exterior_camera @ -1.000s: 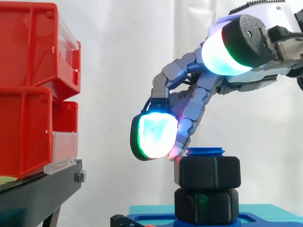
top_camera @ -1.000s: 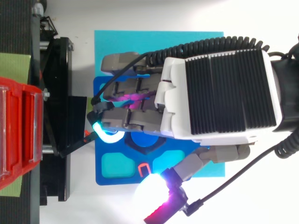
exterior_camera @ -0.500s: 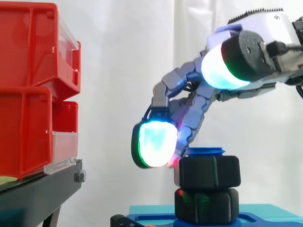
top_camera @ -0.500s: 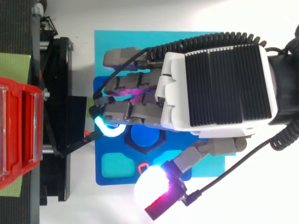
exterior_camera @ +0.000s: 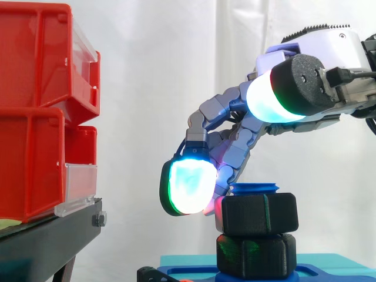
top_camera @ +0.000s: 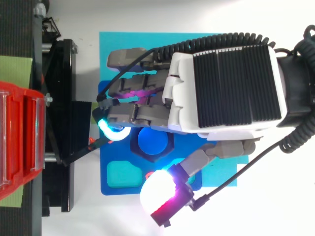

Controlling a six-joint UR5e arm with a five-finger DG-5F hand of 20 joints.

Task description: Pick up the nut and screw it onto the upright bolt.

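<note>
**Turn the nut by its sides, without pressing down**

The nut [exterior_camera: 260, 214] is already on the upright bolt [top_camera: 152, 142], and the bolt's blue tip shows just above it. Right below the nut is a second black hex piece [exterior_camera: 254, 255]; I cannot tell whether the two are touching. The bolt stands near the middle of the blue plate [top_camera: 106, 189]. That plate lies on a teal mat [top_camera: 118, 49], toward the mat's edge that faces the black stand [exterior_camera: 47, 241] and its red bins [exterior_camera: 35, 88].

The hand [top_camera: 226, 88] hangs over the bolt and grasps nothing. Its fingers are loosely bent down beside the nut on the stand side. In the side view one reddish fingertip [exterior_camera: 214, 205] appears to touch the nut's upper corner, while the big cyan fingertip [exterior_camera: 187, 188] hangs just clear of it. The thumb [exterior_camera: 276, 94] is held high and wide, well apart from the nut.

The step in hand looks like running the nut down the thread. A single fingertip on a corner is likely to slip off. A better move would be to bring the thumb in against the opposite flat and pinch lightly, then twist in short arcs and regrip. The push should stay level and sideways, because downward force could tilt the nut and bind the thread. The turning should stop once the nut seats firmly on the piece below.
</note>
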